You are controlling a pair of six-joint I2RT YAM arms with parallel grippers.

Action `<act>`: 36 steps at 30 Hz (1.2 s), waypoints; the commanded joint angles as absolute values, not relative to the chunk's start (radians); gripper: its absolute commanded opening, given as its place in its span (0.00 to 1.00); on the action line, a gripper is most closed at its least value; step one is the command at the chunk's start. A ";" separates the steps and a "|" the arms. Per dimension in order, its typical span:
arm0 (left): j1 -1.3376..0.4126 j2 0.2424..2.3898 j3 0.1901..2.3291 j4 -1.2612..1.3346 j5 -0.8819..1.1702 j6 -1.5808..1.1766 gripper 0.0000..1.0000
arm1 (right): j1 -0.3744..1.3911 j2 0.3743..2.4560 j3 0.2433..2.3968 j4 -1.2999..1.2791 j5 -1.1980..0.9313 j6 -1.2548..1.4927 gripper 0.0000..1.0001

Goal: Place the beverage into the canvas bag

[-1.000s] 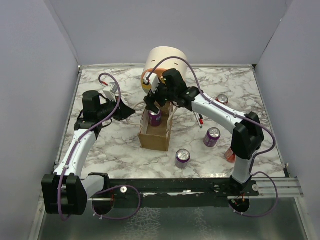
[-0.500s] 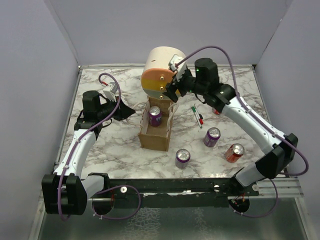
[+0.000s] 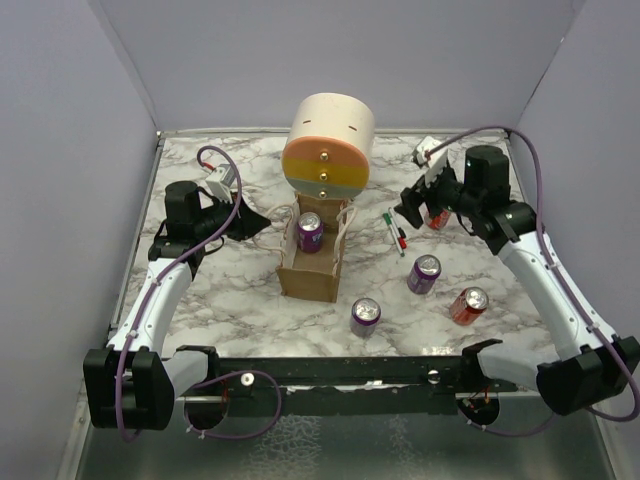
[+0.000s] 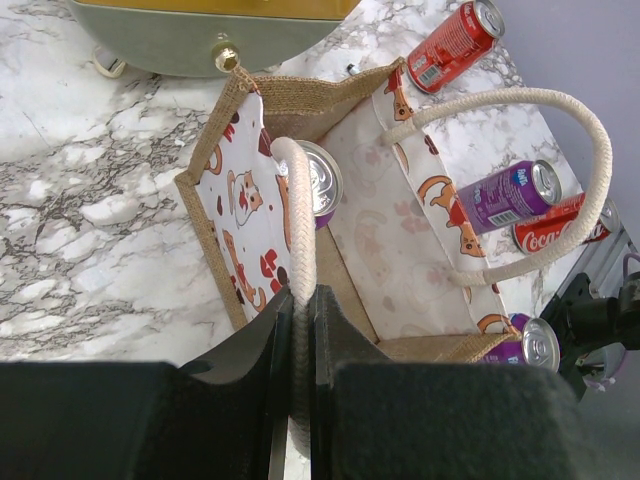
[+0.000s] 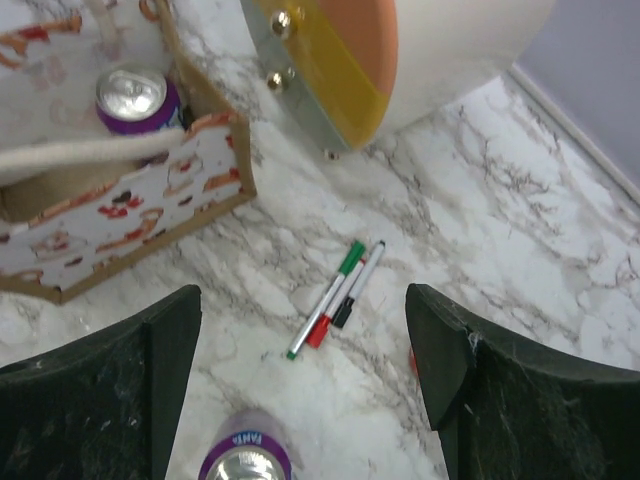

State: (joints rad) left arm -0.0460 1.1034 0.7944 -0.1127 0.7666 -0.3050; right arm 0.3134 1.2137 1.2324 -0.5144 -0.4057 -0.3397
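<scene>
The small tan-brown canvas bag point(image 3: 308, 280) with printed lining stands open at the centre of the overhead view, just below the large cream cylinder with orange-yellow drawer fronts point(image 3: 328, 145). One purple beverage can point(image 3: 311, 231) stands upright inside it, at the upper end. The left gripper point(image 4: 297, 315) is pressed together on one cream cord handle point(image 4: 301, 240), pulling that side toward the left of the frame so the mouth gapes. The right gripper point(image 3: 412, 208) hangs in the upper right of the overhead view with its fingers spread wide and nothing between them, above three marker pens point(image 5: 335, 287) on the marble tabletop point(image 3: 230, 290). The placing step looks done for this can, with the right arm free. If more drinks are to go in, the nearest candidates are the purple can point(image 3: 424, 272) right of the bag, another purple can point(image 3: 366, 314) below it and a red can point(image 3: 468, 304) at the lower right. The next move would call for lowering the spread fingers around one upright can and squeezing its sides, while the left keeps the bag open.
</scene>
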 commanded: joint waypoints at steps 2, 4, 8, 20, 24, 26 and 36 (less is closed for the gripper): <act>-0.046 1.105 0.796 -0.095 0.761 -0.305 0.00 | 0.281 1.114 1.094 -0.706 -0.411 -0.469 0.84; -0.046 1.107 0.797 -0.096 0.760 -0.304 0.00 | 0.275 1.101 1.050 -0.744 -0.409 -0.484 0.85; -0.046 1.114 0.795 -0.093 0.756 -0.306 0.00 | 0.273 1.093 0.986 -0.792 -0.398 -0.502 0.89; -0.046 1.117 0.792 -0.090 0.754 -0.310 0.00 | 0.273 1.225 0.972 -0.879 -0.280 -0.520 0.98; -0.046 1.116 0.790 -0.089 0.755 -0.310 0.00 | 0.273 1.270 0.976 -0.889 -0.275 -0.530 0.97; -0.046 1.114 0.789 -0.090 0.753 -0.308 0.00 | 0.273 1.284 0.972 -0.887 -0.271 -0.531 0.96; -0.046 1.118 0.791 -0.091 0.753 -0.310 0.00 | 0.256 1.292 0.936 -0.857 -0.261 -0.532 0.85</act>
State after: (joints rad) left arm -0.0460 1.1152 0.7944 -0.1055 0.7658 -0.3050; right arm 0.2756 1.2961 0.9489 -0.8680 -0.2779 -0.5217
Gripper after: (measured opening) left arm 0.104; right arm 0.857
